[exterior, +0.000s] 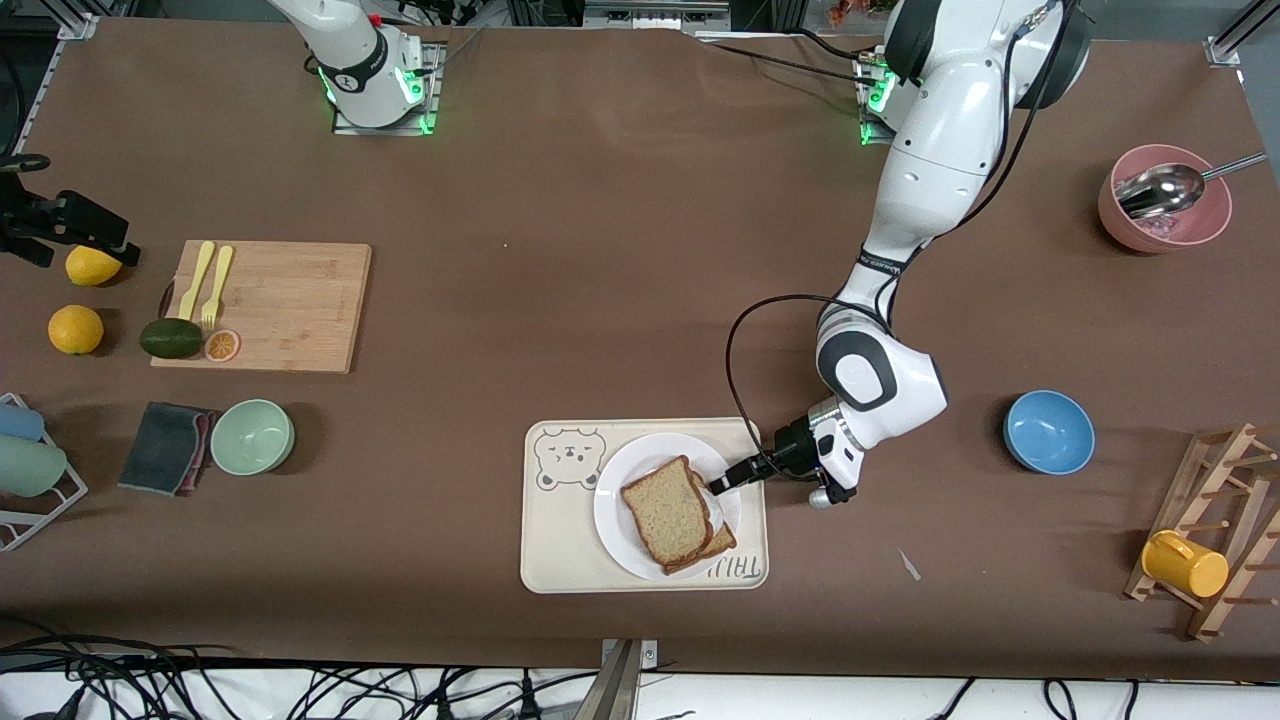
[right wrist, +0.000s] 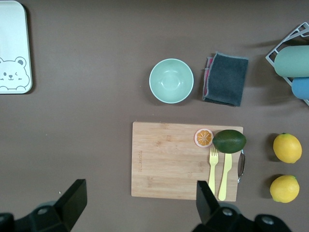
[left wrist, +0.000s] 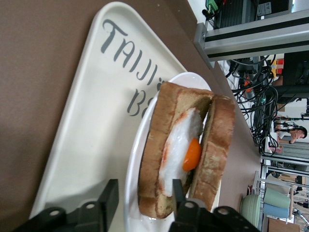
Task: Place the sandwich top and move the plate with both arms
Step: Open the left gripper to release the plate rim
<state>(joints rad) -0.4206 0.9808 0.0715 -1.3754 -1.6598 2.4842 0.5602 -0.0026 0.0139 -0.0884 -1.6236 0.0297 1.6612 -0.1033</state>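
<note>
Both grippers' jaws gape: left gripper (exterior: 722, 483) at the sandwich top (exterior: 667, 509) on the plate (exterior: 612, 500), right gripper (right wrist: 140, 198) over the cutting board (right wrist: 169, 159).

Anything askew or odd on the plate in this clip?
Yes: the sandwich top sits skewed on the egg-topped bread slice, whose corner pokes out from under it on the plate. The open left gripper is at the sandwich's edge. The right gripper waits open above the cutting board.

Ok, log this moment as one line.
sandwich top: on egg-topped bread slice, on plate | left claw: open at plate | right claw: open, waiting over cutting board
</note>
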